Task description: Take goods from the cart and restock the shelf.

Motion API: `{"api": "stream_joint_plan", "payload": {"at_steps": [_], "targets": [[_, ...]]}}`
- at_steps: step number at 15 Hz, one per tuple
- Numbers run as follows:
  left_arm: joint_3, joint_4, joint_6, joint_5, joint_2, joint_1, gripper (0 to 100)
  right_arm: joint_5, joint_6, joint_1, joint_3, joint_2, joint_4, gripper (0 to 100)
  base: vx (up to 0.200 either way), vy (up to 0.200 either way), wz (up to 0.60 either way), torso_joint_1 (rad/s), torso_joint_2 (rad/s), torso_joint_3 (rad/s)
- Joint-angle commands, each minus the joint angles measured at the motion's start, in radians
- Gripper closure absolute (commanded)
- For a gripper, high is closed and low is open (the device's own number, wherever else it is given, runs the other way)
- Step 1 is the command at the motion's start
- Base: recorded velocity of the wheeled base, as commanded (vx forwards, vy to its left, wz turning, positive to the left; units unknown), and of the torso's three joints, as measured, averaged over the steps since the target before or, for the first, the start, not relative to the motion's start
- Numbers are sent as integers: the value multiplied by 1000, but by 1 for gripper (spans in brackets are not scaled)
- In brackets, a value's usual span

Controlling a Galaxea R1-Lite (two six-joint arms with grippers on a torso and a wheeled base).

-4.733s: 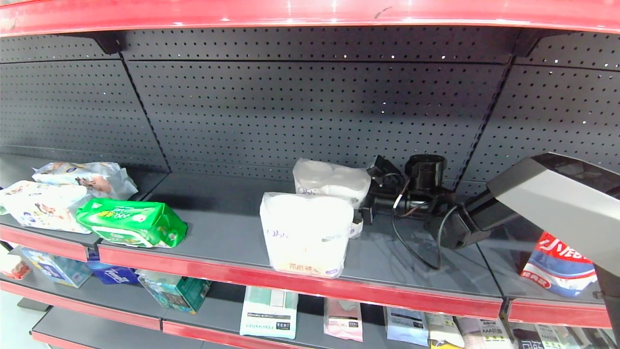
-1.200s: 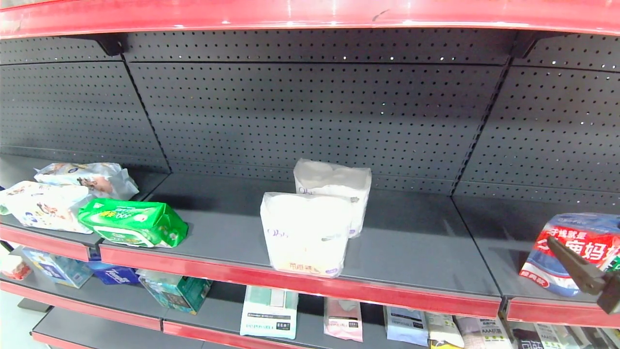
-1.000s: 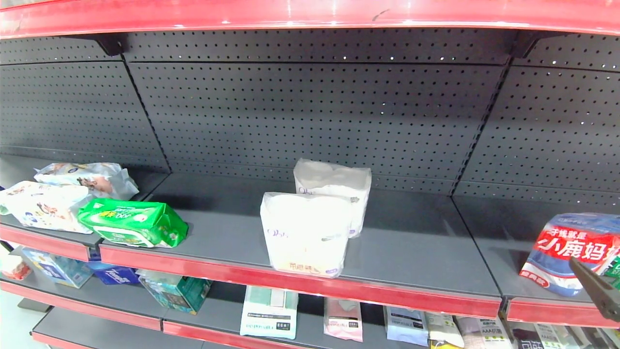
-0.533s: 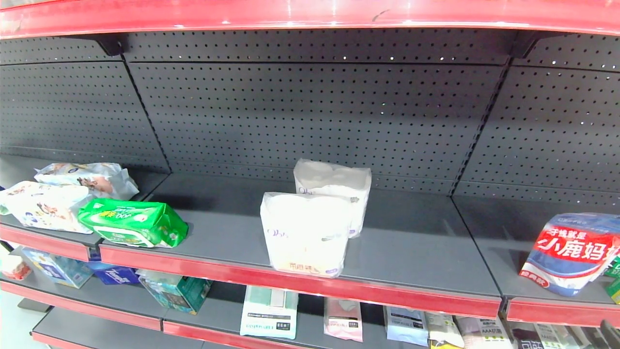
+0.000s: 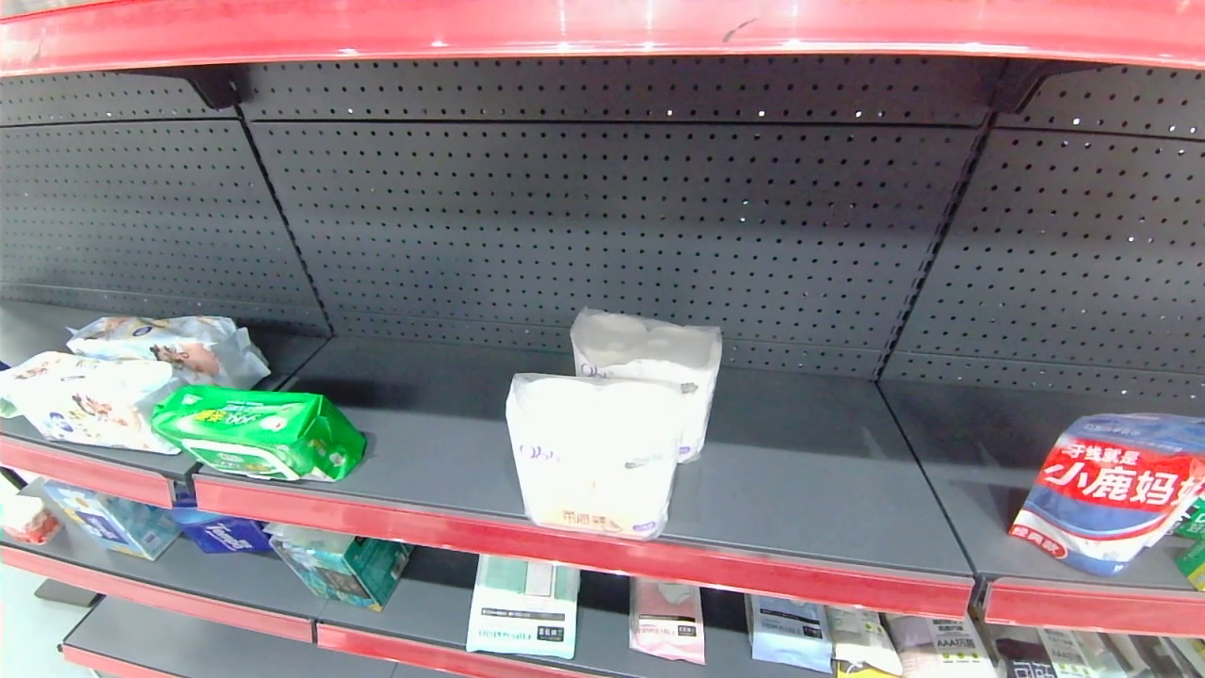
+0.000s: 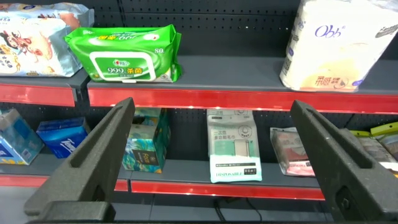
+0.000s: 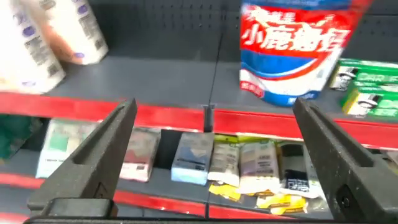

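Judging the step as fetching more goods: left jaws and right jaws spread, empty, facing the shelf [image 5: 800, 471], white tissue pack [image 5: 593, 452] beyond them; next move calls for turning to the cart

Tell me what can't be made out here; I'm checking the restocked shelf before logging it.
Rear white tissue pack: head view, its lower part hidden by the front white tissue pack.
Red-and-blue bag: head view, cut off by the right edge; blurred in the right wrist view.
Green boxes: right wrist view, blurred and cut off by the edge.
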Motion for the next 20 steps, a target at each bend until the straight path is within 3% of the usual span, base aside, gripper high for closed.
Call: {"api": "stream_joint_plan", "payload": {"at_steps": [1, 8, 9, 20], "targets": [[0, -1, 0, 0, 1, 0, 0, 0, -1, 1, -1, -9, 2, 0, 0, 0, 0, 0, 0, 0], [-2, 4, 20, -10, 1, 0, 0, -3, 8, 0, -1, -9, 2, 0, 0, 0, 0, 0, 0, 0], [-2, 7, 44, -10, 1, 0, 0, -3, 7, 0, -1, -9, 0, 0, 0, 0, 0, 0, 0, 0], [-2, 12, 63, -17, 1, 0, 0, -6, 11, 1, 0, -9, 2, 0, 0, 0, 0, 0, 0, 0]]}}
